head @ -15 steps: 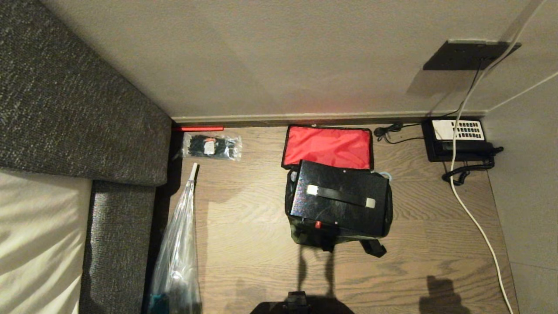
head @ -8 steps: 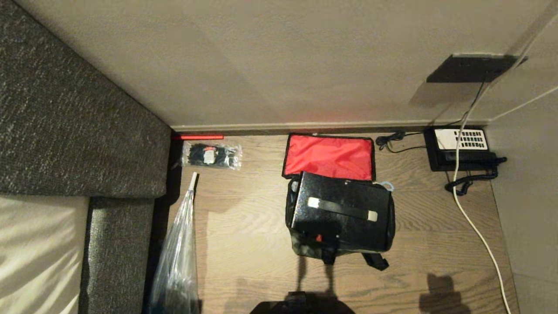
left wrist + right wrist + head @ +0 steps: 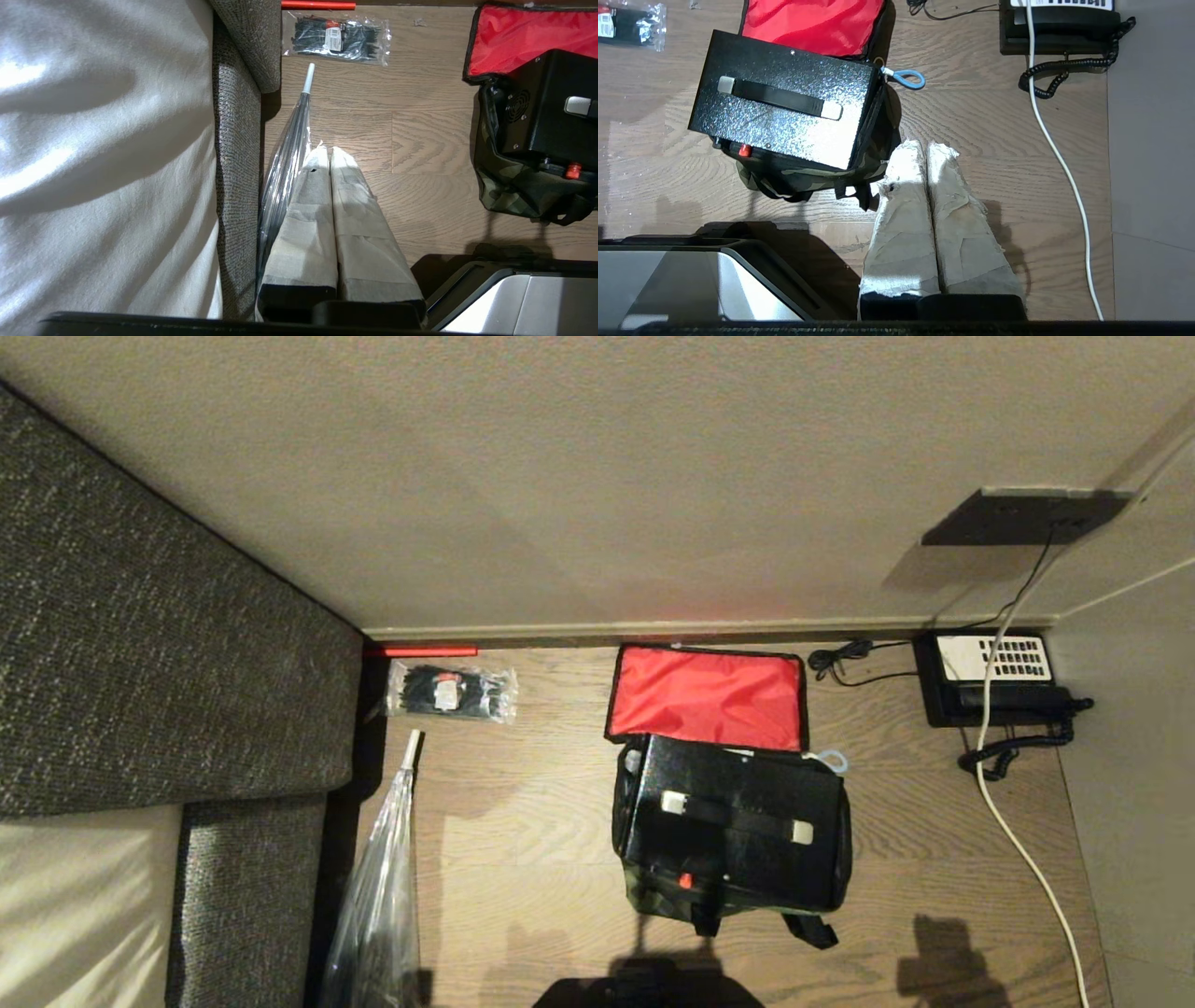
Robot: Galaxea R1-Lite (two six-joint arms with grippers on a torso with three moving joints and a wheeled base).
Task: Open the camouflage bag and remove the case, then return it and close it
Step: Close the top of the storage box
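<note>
While case [image 3: 733,821] sits proud of open camouflage bag [image 3: 653,889], rigid, likely heavy: take by top strap; left gripper [image 3: 331,156] and right gripper [image 3: 924,151] pressed together, apart from bag.

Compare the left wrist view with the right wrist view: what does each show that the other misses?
Left wrist only: the shut left end effector, the grey sofa with its white cushion, a folded clear umbrella, a red rod, and the side of the case with a round vent.

Right wrist only: the shut right end effector, the black desk phone, a white cable, the bag's blue zipper loop.

Both: the open camouflage bag, its red lid lining, the black case sitting in it, the packet of black ties.
</note>
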